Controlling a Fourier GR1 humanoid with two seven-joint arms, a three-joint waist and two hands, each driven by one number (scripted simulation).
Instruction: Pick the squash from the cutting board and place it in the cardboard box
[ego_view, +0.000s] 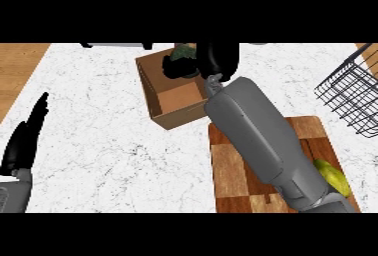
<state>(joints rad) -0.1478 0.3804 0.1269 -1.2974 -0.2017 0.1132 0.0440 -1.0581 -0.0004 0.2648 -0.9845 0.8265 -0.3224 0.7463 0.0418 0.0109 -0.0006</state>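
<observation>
Up above the open cardboard box, the right robot hand was seen, black and curled round a dark green thing at the box's far edge. That thing looked like the squash, but most of it was hidden by the fingers, so it could not be told for sure. It was held over the box's open top, and whether it was touching the box could not be told. The grey right forearm was stretched from the lower right corner, across the wooden cutting board, up to the box. A yellow-green thing was left lying on the cutting board, just beside the forearm, partly hidden by it. The box was set on the white marble worktop, with a small gap between it and the board. A black wire basket was seen at the right side, near the board. The left robot hand was kept at the left edge, well apart from the box, with its fingers straight and pointing up, holding nothing.
</observation>
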